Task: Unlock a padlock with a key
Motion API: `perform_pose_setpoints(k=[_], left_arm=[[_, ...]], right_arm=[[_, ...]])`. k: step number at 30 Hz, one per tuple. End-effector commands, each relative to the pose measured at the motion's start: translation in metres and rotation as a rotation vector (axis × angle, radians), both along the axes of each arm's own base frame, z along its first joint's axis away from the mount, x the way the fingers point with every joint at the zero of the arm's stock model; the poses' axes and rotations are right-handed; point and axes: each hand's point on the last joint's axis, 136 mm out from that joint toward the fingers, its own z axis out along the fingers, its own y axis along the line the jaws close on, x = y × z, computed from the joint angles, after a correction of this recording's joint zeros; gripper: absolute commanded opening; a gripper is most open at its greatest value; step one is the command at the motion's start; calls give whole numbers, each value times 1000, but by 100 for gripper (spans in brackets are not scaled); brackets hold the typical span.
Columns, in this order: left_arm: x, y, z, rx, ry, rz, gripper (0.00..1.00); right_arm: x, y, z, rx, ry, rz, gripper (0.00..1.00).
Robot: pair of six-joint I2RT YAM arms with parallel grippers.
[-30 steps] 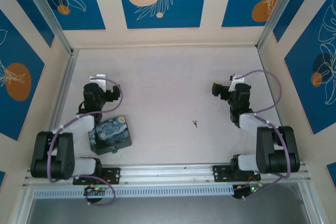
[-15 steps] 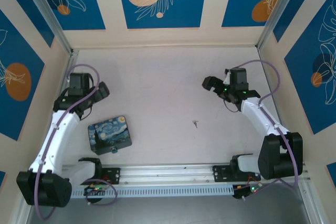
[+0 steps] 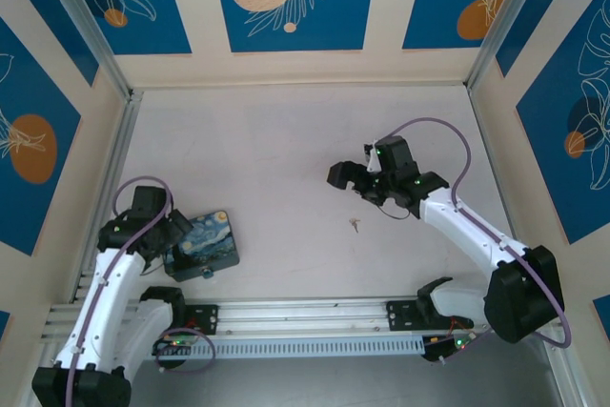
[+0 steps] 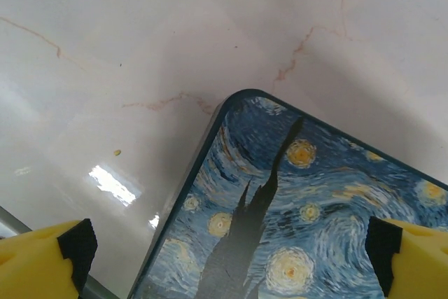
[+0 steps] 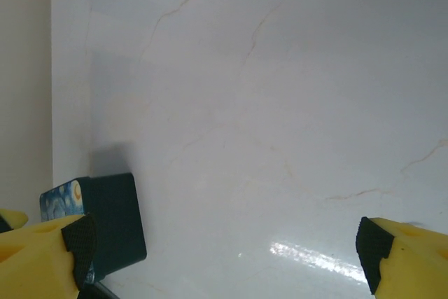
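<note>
Brownish slender key (image 3: 355,226) (tiny), veined tabletop (image 3: 276,154)

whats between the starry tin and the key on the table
Nothing. The top view shows only bare table between the tin and the key.

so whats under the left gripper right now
Below the open left gripper lies the painted tin, lid up, with bare table beside its corner. The lid hides anything inside, and the tin hides the table beneath it.
</note>
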Motion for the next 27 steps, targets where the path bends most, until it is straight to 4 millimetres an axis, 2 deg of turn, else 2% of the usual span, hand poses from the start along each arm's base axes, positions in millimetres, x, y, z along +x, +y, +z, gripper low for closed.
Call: perform_pose_setpoints(k=[1,6,10,14,22,27], left_arm=[[0,-8,-15,-64,12,20,100],[17,-35,-26,-199,-51,-50,100],[31,-58,-28,-303,-112,-79,100],[42,-81,-25,-339,-163,-115,100],[67,-148,-18,-363,-238,-253,100],[90,-191,-13,-348,-244,-358,100]], right_arm=[[-9,14,-3,28,43,27,97],[-16,27,-9,21,73,67,96],[-22,38,-13,40,99,113,85],[-27,45,-17,42,127,137,81],[-39,65,-34,-5,176,188,77],[-36,75,-45,-36,191,192,72]])
